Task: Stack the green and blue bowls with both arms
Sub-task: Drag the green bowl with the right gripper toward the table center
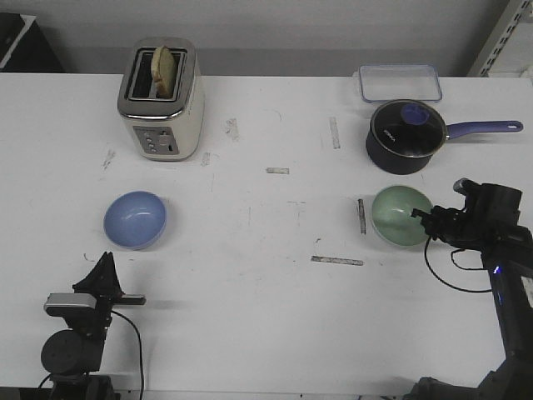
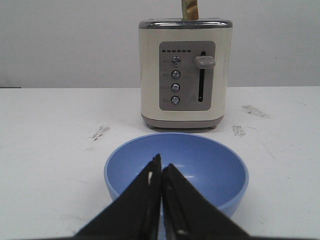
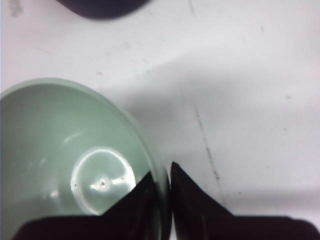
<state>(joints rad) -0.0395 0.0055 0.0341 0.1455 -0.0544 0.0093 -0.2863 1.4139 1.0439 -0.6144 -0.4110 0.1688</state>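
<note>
Arms, two: left gripper point(image 1: 108, 260) pressed closed and empty, parked just short of the blue bowl point(image 1: 135, 220); right gripper point(image 3: 164, 187) pinched over the rim of the green bowl point(image 1: 400, 215) at the table's right. Step judged: green bowl grasped; lifting and carrying across to the blue is called for. Bowls, two; toaster point(image 1: 161, 98), one; saucepan point(image 1: 405, 135), one.

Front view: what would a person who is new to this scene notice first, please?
Probably the right gripper, its fingers closed on the rim of the green bowl, which sits just in front of the dark saucepan. Across the table, the blue bowl sits untouched ahead of the left gripper, with a cream toaster holding bread behind it.
</note>
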